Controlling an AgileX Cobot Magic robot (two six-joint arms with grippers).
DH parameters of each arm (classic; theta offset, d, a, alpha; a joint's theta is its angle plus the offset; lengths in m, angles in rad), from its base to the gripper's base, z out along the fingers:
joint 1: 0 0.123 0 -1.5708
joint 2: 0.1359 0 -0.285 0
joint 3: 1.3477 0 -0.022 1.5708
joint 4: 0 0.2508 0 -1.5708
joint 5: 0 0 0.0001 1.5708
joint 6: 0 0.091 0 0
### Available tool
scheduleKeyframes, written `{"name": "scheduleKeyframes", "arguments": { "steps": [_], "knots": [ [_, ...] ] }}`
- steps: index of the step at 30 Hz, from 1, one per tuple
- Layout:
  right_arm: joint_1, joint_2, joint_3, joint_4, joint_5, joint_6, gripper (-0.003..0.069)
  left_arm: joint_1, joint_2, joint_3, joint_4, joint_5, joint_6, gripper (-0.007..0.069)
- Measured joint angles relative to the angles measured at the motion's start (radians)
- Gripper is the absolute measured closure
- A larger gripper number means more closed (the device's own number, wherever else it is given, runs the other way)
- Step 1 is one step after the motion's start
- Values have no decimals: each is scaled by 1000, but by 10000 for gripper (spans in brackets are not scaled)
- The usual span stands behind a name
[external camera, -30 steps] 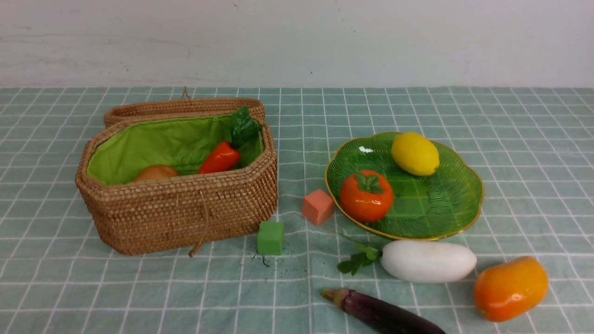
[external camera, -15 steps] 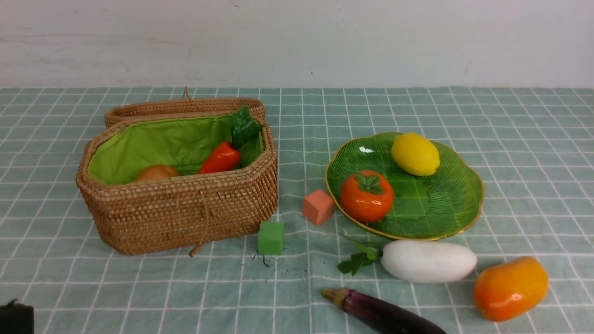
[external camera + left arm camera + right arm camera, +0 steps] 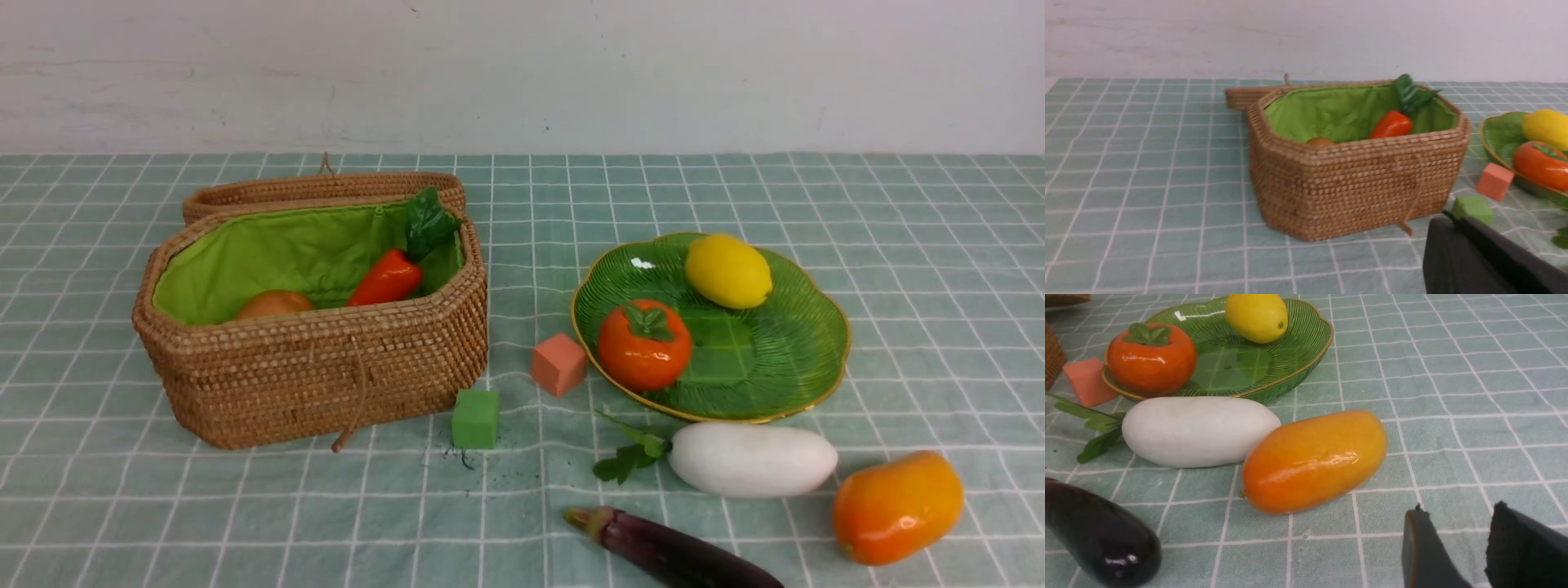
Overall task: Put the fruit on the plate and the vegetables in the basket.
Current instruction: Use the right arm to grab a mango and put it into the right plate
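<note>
The lemon (image 3: 728,271) and persimmon (image 3: 643,343) lie on the green plate (image 3: 784,384). In front of it, the mango (image 3: 896,508), white radish (image 3: 751,460) and purple eggplant (image 3: 669,551) rest on the cloth. Inside the open wicker basket (image 3: 310,367) sit the carrot (image 3: 388,278) and a brownish round vegetable (image 3: 273,304). Neither gripper shows in the front view. My left gripper (image 3: 1447,216) is shut and empty, high above the cloth in front of the basket. My right gripper (image 3: 1458,507) stands open and empty, just short of the mango (image 3: 1314,461).
A salmon cube (image 3: 559,363) and a green cube (image 3: 476,418) lie between basket and plate. The basket's lid (image 3: 322,188) hangs open behind it. A white wall closes off the far edge of the checked tablecloth.
Half a second ago a dark tip of the left arm showed at the front view's bottom left corner; it is out of that view now. The objects have not moved.
</note>
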Motion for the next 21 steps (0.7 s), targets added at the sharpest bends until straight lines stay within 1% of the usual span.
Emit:
{"name": "scheduleKeyframes", "arguments": {
  "steps": [1, 6, 10, 13, 21],
  "knots": [
    [0, 0, 0, 0, 0, 0, 415, 39, -30, 63, -20, -22, 17, 638],
    [0, 0, 0, 0, 0, 0, 415, 78, -58, 197, -43, -66, 27, 638],
    [0, 0, 0, 0, 0, 0, 415, 163, -58, 329, -38, -49, 33, 634],
    [0, 0, 0, 0, 0, 0, 415, 189, -58, 340, -38, -62, 36, 634],
    [0, 0, 0, 0, 0, 0, 415, 184, -58, 341, -30, -65, 36, 631]
  ]
}}
